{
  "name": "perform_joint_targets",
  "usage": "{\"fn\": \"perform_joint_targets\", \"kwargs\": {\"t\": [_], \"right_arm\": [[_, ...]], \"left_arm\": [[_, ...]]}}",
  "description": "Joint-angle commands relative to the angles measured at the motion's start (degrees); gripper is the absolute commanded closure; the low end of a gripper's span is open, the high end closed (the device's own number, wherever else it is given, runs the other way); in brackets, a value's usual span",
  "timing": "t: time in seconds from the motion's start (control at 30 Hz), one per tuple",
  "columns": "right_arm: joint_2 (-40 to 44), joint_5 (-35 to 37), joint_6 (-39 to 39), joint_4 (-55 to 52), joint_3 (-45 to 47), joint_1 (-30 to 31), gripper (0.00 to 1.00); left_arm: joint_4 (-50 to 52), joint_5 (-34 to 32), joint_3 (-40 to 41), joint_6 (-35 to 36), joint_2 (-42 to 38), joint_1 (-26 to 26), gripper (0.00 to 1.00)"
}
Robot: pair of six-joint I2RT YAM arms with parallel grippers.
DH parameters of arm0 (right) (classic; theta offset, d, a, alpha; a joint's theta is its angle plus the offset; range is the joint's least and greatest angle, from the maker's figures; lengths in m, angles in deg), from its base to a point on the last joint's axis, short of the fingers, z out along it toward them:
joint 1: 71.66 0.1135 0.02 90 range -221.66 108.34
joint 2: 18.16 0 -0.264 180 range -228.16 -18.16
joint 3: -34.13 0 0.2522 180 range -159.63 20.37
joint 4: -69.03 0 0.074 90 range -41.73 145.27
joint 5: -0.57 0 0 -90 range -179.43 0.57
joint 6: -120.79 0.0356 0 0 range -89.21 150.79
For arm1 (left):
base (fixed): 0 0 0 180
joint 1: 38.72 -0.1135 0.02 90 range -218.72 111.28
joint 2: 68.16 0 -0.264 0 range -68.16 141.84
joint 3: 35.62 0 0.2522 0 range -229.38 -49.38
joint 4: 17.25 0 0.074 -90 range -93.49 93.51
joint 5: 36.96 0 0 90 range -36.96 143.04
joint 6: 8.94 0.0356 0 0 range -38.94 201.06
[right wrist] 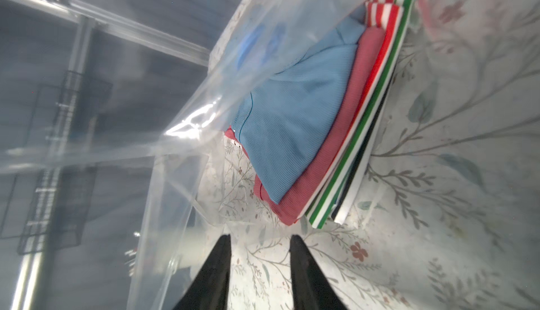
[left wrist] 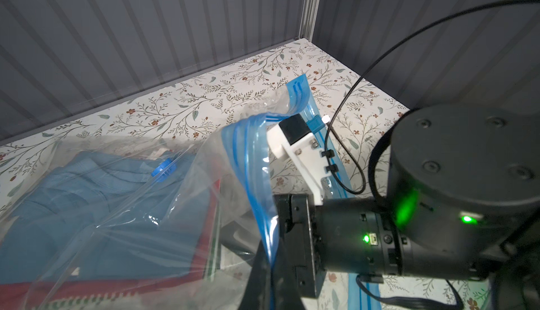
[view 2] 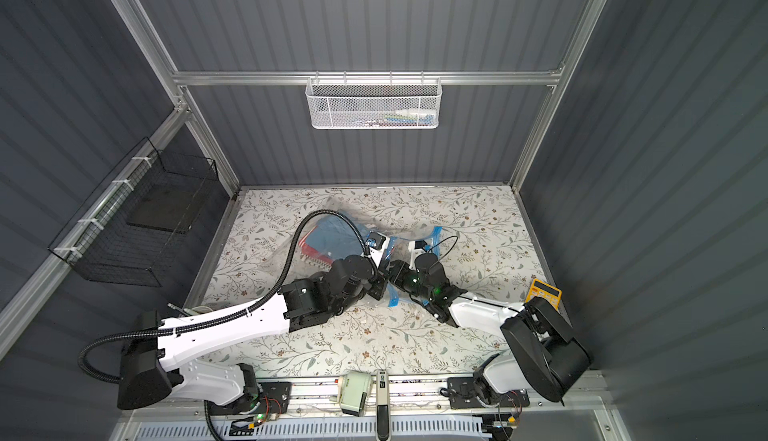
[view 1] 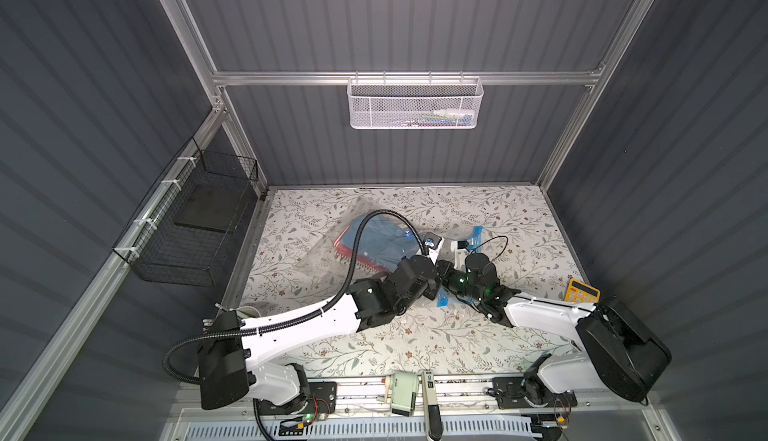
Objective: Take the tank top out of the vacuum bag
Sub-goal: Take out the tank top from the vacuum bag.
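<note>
Lab enclosure, aluminium frame [view 1: 291,78], grey panel walls [view 1: 395,15]

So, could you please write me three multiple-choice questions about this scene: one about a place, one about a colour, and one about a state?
1. Where does the yellow calculator lie?
A in the white mesh basket
B on the table
C inside the bag

2. What colour is the top garment of the stack in the vacuum bag?
A light blue
B green
C black

3. How does the right gripper stand?
A shut on a garment
B jaws apart, nothing between them
C shut on the zip strip

Answers:
1 B: both top views show it on the floral surface.
2 A: the right wrist view shows light blue above the pink and striped layers.
3 B: the right wrist view shows an empty gap between its black fingers.
</note>
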Motion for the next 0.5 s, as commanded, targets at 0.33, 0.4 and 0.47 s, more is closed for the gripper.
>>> {"fn": "perform_joint_targets", "kwargs": {"t": [0.33, 0.4, 0.47], "right_arm": [[-12.6, -1.5, 3.0, 2.5, -8.7, -0.5, 0.65], [-13.9, -0.1, 3.1, 2.5, -9.1, -0.5, 0.66], [-15.2, 0.4, 3.1, 2.0, -10.1, -0.7, 0.66]], "left_arm": [[-3.4, 2.2, 0.3, 1.9, -2.2, -0.3, 1.00], [-2.7, 1.1, 0.1, 2.0, -2.3, -0.4, 1.00], [-1.4, -0.5, -0.7, 1.5, -2.2, -0.4, 1.00]]}}
